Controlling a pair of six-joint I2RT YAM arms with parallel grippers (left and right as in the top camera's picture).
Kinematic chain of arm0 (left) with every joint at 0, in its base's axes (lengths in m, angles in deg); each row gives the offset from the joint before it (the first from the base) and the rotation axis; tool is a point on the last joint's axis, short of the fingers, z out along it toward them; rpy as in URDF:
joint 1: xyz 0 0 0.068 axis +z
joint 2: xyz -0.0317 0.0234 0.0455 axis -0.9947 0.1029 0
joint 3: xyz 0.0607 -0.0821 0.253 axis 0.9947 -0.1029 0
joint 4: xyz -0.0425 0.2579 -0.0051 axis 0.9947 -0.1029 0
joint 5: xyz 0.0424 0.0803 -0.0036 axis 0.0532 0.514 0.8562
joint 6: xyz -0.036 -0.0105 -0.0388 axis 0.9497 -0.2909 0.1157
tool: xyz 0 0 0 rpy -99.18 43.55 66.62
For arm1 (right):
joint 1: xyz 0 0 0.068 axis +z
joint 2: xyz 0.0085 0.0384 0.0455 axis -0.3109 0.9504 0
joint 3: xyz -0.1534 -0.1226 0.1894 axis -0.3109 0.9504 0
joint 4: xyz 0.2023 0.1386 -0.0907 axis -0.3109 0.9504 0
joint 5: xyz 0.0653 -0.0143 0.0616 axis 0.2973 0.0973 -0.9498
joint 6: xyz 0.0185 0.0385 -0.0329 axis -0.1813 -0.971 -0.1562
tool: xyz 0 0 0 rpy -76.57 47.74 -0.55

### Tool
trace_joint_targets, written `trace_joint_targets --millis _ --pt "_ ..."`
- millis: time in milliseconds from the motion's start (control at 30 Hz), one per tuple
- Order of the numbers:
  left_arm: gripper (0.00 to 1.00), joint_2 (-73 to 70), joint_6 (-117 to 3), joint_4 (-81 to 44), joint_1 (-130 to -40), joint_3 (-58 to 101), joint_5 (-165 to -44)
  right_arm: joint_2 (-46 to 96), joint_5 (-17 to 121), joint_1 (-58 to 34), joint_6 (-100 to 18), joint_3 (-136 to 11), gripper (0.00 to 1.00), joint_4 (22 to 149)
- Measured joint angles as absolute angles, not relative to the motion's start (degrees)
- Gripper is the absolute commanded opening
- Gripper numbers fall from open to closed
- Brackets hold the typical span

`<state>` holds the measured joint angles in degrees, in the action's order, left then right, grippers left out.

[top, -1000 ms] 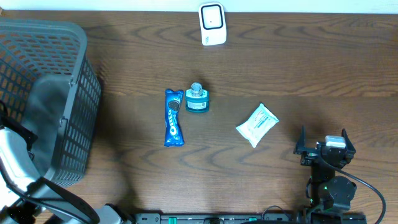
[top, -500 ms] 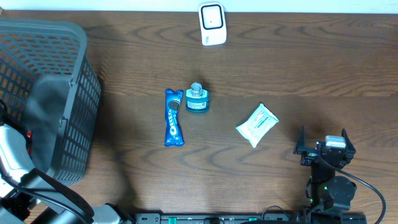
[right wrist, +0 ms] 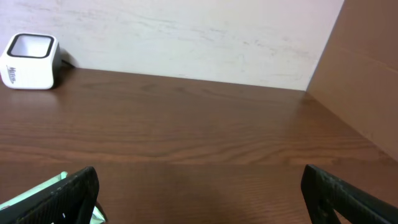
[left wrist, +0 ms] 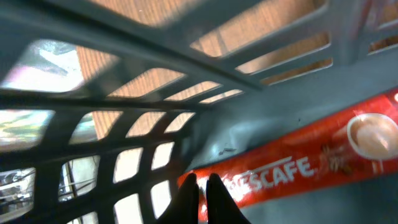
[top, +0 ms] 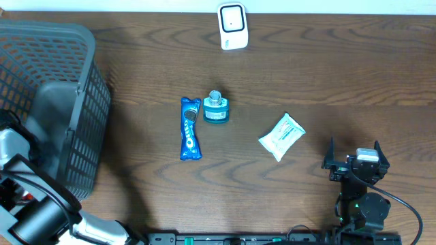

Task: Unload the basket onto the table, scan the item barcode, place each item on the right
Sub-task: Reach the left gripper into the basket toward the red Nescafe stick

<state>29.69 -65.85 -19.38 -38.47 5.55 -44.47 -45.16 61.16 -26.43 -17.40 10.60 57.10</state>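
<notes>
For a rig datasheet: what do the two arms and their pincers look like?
Both arms are mostly black. The right arm carries a green light, a pale block by the right pincer and a looping black cable. The left arm has a grey-white segment; the left pincer has dark tapered fingers.

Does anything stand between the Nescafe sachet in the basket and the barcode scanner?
Yes: the wall of the basket encloses the Nescafe sachet, which must be lifted over it. Beyond, nothing lies on the way to the scanner; the Oreo pack lies aside.
</notes>
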Motion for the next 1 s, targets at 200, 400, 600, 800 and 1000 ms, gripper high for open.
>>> trace_joint_targets --millis 200,400,600,800,1000 --pt "0.14 32.5 -65.8 -18.0 -38.4 5.5 -45.8 -45.2 61.2 -26.4 -17.4 10.6 0.99 57.1" --pt "0.14 33.1 -65.8 -17.7 -38.4 5.6 -46.3 -45.2 61.2 -26.4 -17.4 10.6 0.99 57.1" --pt "0.13 33.1 -67.0 -16.9 -38.4 5.6 -48.6 -45.2 61.2 -26.4 -17.4 10.6 0.99 57.1" --pt "0.13 32.3 -70.3 -14.7 -38.4 6.2 -56.8 -45.2 61.2 -26.4 -17.4 10.6 0.99 57.1" --pt "0.13 32.1 -73.5 -13.0 -40.1 7.0 -63.1 -45.2 61.2 -26.4 -17.4 10.6 0.99 57.1"
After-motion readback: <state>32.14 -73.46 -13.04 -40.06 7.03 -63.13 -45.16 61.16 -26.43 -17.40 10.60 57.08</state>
